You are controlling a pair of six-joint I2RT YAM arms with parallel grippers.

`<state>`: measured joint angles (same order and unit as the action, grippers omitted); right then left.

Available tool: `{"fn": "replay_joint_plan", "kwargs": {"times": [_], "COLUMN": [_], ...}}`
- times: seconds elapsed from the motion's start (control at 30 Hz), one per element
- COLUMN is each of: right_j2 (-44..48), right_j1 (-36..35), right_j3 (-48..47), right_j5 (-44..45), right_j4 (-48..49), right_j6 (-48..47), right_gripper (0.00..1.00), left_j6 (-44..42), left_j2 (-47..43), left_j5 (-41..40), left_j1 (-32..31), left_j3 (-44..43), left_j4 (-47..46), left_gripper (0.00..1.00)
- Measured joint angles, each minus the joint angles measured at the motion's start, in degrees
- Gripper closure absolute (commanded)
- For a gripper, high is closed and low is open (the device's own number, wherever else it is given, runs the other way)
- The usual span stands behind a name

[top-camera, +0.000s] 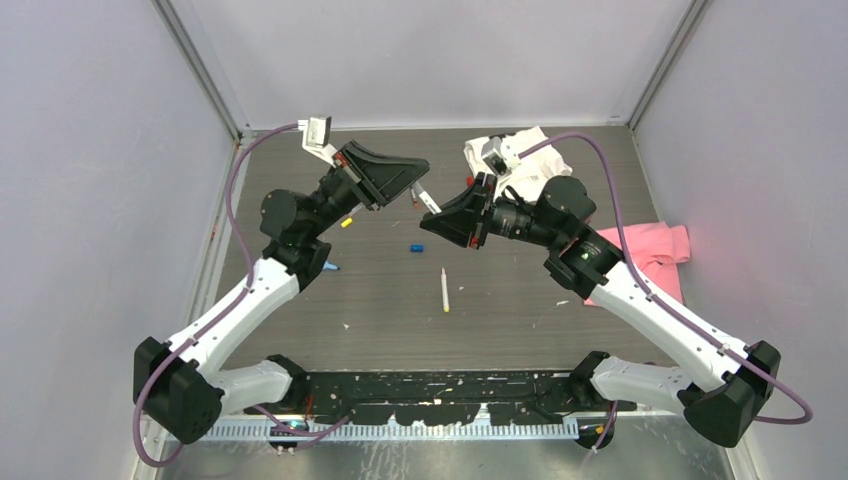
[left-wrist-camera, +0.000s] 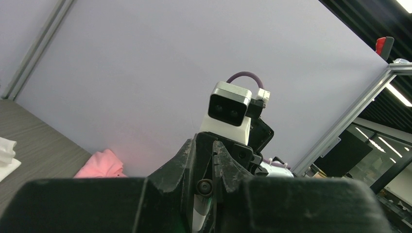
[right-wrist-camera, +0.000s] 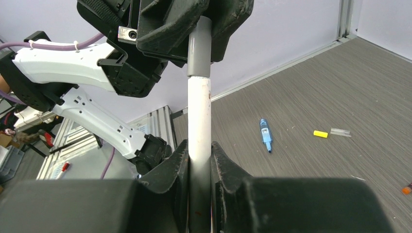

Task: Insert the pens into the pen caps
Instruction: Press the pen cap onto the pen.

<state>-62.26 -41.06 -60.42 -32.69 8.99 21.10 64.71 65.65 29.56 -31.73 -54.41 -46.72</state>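
left gripper [right-wrist-camera: 199, 29]: jaws are closed round the grey cap [right-wrist-camera: 199, 53], which is held in the air above the table [top-camera: 520, 300].
right gripper [right-wrist-camera: 199, 150]: clamped tight on the white pen [right-wrist-camera: 199, 116], low on its barrel.
where: pen and cap are met end to end between the two arms — cap rim touching the barrel.
step in hand: the cap is judged to be at the pressing-home stage. both pieces are best held in one line and pushed straight along the barrel, so that neither slips in its grip.
hidden: the pen tip is covered by the cap — how deep it is seated cannot be told.
on the table: a spare pen [top-camera: 444, 290], a blue cap [top-camera: 417, 247] and a yellow cap [top-camera: 346, 222] are seen lying apart.
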Motion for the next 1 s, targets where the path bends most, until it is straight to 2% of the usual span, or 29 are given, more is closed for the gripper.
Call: {"fn": "replay_joint_plan", "kwargs": {"times": [0.27,0.6,0.83,1.0], "right_j2": [-1.2,-7.0,-9.4,-10.8], "right_j1": [0.9,3.8,6.1,6.4], "right_j3": [-1.0,-3.7,-6.5,-8.2], "right_j5": [-3.1,-12.7,-16.3,-16.8], "right_j4": [-0.8,-4.8,-8.0,-8.0], "right_j6": [0.8,2.1,2.1,2.8], "right_gripper": [0.99,0.99,1.0,1.0], "left_j6": [-4.3,-11.5,-13.6,-14.8], "left_j2": [-0.3,-1.0,-4.1,-5.2], "left_j5": [-2.1,-8.7,-15.1,-23.0], "left_j1": [-2.2,-5.0,-5.0,-7.2], "left_j3": [0.4,5.0,7.9,10.2], "left_j4": [0.0,-0.7,2.4,0.0], "left_gripper": [0.99,0.99,0.99,1.0]}}
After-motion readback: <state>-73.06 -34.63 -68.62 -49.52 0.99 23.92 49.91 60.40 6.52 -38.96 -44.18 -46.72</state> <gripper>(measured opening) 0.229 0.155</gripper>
